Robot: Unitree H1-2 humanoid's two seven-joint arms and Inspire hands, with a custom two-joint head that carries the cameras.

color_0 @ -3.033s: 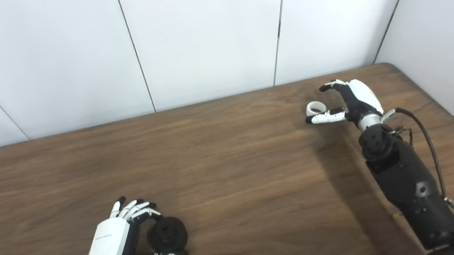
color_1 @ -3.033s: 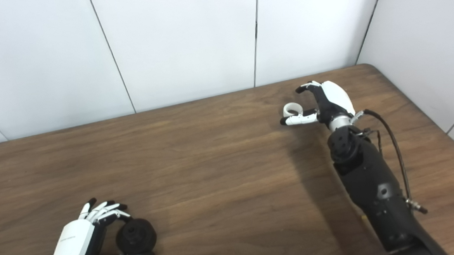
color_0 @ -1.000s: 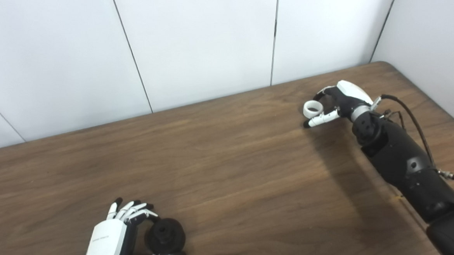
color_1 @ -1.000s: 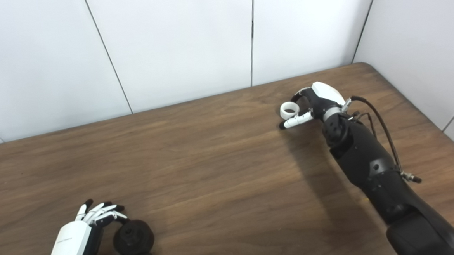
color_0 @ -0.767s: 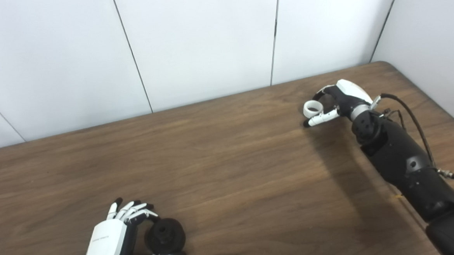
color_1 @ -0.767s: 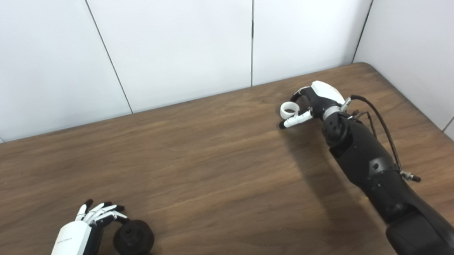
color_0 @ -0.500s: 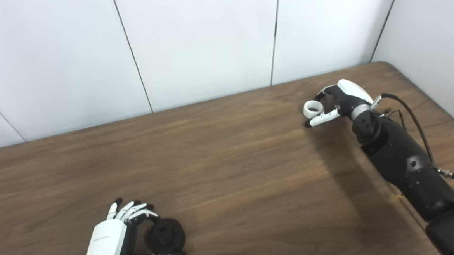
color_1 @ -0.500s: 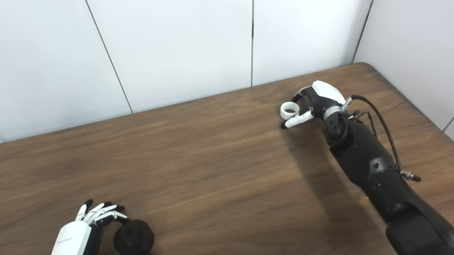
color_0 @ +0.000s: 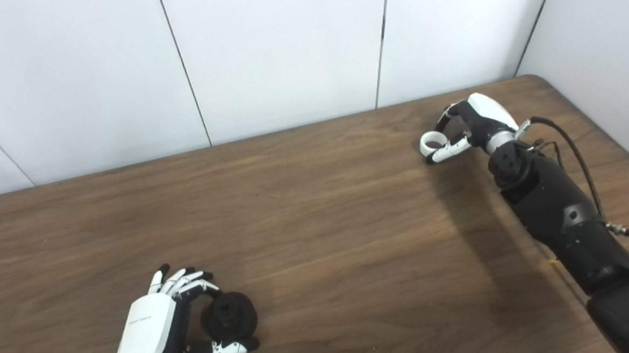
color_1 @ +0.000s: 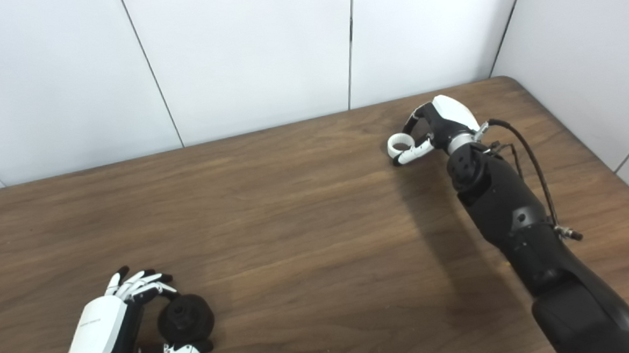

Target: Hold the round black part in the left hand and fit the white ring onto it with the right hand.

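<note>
the right hand has closed its fingers and thumb onto the white ring.

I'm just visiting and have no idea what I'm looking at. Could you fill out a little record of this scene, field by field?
Setting: wooden table against white wall panels
Left hand: near the front left edge, fingers and thumb curled around the round black part
Round black part: on the table, a raised hub in its middle
Right hand: far right of the table, fingers and thumb closed on the white ring
White ring: at table level; whether lifted cannot be told
Parts: far apart, not yet joined
</note>
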